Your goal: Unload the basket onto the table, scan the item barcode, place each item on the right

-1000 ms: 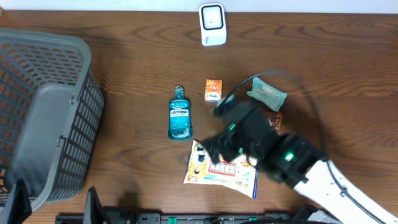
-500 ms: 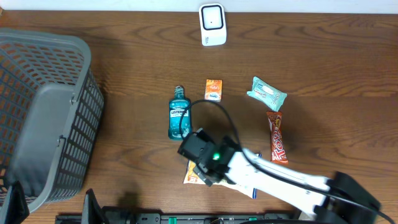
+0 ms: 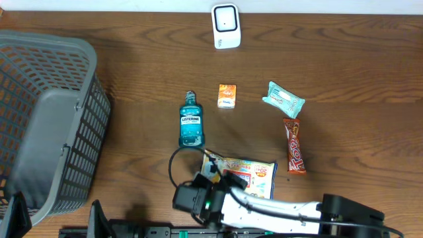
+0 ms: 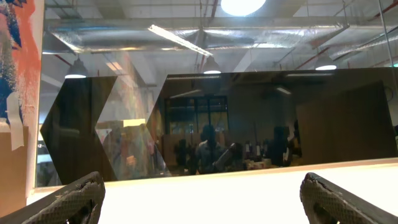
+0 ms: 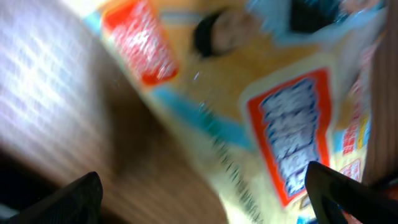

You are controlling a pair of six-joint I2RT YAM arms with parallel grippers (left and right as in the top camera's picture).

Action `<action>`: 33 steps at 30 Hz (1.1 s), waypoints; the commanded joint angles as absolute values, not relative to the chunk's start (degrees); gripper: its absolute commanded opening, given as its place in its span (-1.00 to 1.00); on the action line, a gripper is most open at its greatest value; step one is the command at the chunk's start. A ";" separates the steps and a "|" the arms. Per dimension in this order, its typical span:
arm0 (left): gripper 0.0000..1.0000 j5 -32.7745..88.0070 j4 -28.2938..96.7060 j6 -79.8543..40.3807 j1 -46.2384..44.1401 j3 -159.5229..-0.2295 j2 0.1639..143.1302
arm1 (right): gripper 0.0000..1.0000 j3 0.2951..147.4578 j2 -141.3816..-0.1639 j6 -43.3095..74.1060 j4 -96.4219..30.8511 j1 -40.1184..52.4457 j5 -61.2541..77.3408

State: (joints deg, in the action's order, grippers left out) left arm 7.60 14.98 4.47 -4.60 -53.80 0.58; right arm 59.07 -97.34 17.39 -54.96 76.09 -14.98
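You seem at the pick-up step: your right gripper (image 5: 208,190) (fingers spread wide and empty, as are the left gripper (image 4: 205,193) ones) hovers by the 8 o'clock corner of the yellow printed plastic snack packet (image 3: 248,173), so lower and pinch next.

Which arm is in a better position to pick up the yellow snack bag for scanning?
The right. The right gripper, open, is just over the snack bag, which fills its wrist view. The left gripper, also open, points away at the room.

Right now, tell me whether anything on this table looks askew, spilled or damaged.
Nothing spilled or visibly damaged. The Listerine bottle lies flat rather than upright, and the snack bag sits skewed near the front edge of the table, partly covered by the right arm.
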 commanded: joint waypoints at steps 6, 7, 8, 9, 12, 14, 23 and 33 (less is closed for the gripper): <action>0.99 7.94 14.68 4.16 -4.45 -53.84 0.16 | 0.98 57.49 -96.90 20.97 -55.99 77.38 -16.40; 0.99 7.94 14.68 4.16 -4.45 -53.84 0.16 | 0.99 56.18 -97.32 21.28 -54.96 77.19 -16.40; 0.99 7.94 14.68 4.19 -4.45 -53.84 0.16 | 0.99 55.27 -97.51 21.69 -54.19 77.06 -16.43; 0.99 7.94 14.68 4.16 -4.45 -53.84 0.16 | 0.98 54.19 -97.62 22.59 -52.77 76.88 -16.38; 0.99 7.94 14.68 4.16 -4.45 -53.84 0.16 | 0.99 51.70 -97.62 24.03 -49.91 75.94 -15.97; 0.99 7.94 14.70 4.16 -4.45 -53.84 0.16 | 0.98 50.96 -97.62 23.97 -49.12 75.11 -15.99; 0.99 7.94 14.68 4.16 -4.45 -53.84 0.16 | 0.05 48.05 -97.65 23.11 -45.58 66.94 -16.32; 0.99 7.97 14.68 4.16 -4.45 -53.84 0.16 | -0.98 55.31 -97.19 14.94 -46.54 56.45 7.53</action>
